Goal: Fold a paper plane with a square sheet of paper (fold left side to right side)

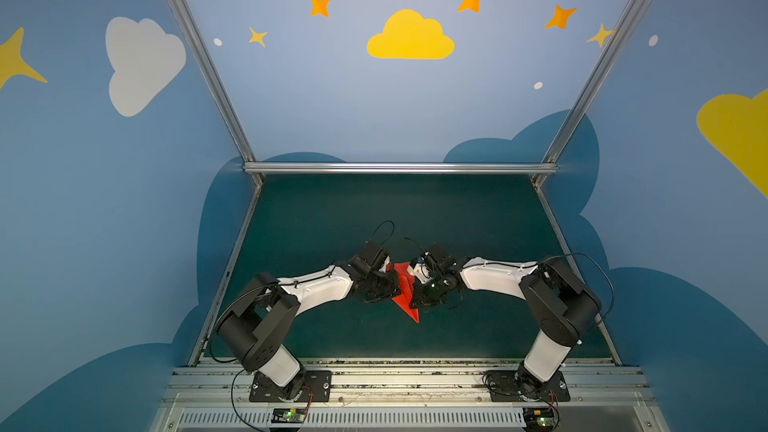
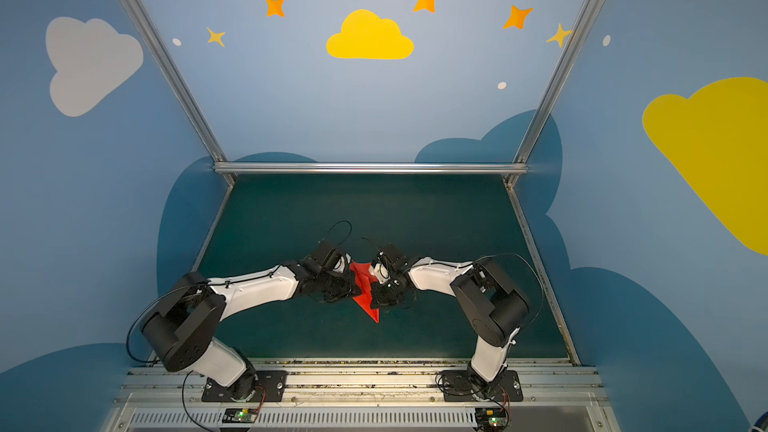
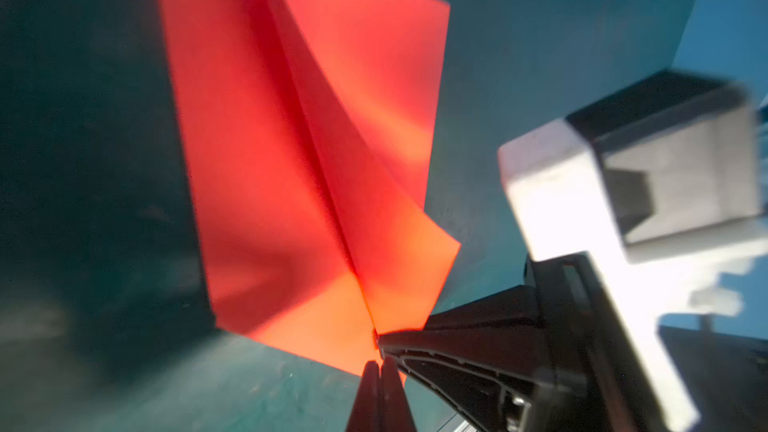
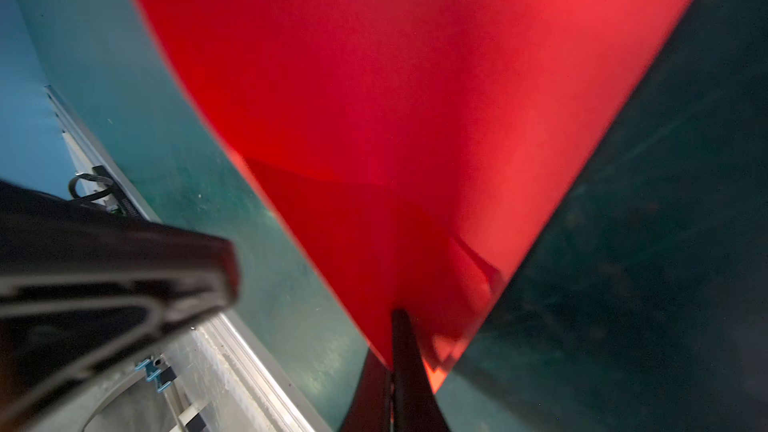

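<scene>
Paper plane (image 1: pixel 404 297) is pinched by right end effector (image 4: pixel 392 326) — left end effector (image 3: pixel 380 367) is pressed together just beside it.

The left arm (image 1: pixel 320 286) and right arm (image 1: pixel 494 276) bend inward, nearly meeting at lower centre in both top views. The left gripper's (image 1: pixel 382 290) jaws are pressed together; the right gripper (image 1: pixel 419 301) pinches the paper plane (image 1: pixel 405 297).

The paper plane (image 1: pixel 405 299) is placed over the middle of the table (image 1: pixel 374 209). It is flanked by the left gripper (image 3: pixel 379 367) at its left and the right gripper (image 4: pixel 392 367) at its right.
</scene>
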Robot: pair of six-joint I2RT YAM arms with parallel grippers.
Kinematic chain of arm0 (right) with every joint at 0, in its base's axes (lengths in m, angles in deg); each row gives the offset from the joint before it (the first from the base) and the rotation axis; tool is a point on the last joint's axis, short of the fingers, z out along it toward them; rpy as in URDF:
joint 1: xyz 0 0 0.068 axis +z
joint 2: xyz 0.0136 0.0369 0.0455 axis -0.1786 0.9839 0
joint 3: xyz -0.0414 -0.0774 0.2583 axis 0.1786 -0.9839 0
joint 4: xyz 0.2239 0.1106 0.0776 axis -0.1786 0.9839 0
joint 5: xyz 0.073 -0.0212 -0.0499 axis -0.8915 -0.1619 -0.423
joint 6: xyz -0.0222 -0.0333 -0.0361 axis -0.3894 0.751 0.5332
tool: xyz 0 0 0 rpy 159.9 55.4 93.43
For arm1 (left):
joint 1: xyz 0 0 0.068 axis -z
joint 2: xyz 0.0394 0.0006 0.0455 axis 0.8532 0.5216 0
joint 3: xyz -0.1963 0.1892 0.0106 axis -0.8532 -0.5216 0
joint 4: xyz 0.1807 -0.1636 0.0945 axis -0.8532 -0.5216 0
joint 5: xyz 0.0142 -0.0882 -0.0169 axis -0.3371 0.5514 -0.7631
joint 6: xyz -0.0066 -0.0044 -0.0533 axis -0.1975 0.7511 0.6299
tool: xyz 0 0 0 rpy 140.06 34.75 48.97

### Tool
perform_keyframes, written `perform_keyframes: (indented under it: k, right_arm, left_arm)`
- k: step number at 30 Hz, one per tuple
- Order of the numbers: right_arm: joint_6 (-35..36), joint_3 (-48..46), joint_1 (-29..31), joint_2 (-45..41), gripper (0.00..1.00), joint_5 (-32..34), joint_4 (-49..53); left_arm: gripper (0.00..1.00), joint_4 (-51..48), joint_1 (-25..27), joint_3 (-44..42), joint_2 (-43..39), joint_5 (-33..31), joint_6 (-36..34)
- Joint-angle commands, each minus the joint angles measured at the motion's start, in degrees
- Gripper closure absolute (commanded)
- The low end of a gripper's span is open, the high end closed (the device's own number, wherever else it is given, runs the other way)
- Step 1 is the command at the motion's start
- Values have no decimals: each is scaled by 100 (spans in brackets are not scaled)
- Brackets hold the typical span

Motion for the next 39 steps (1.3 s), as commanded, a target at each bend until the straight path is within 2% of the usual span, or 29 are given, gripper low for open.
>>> perform_keyframes:
  k: [1, 18, 39]
  right_arm:
    - [154, -202, 80, 431, 100, -140, 256]
    - [148, -541, -123, 459, 100, -388, -11]
    - [213, -522, -184, 564, 100, -477, -9]
  left_arm:
    - [97, -42, 70, 216, 246, 81, -205]
    - [97, -102, 32, 751, 1047, 9, -475]
    - [97, -166, -346, 999, 1429, -191, -629]
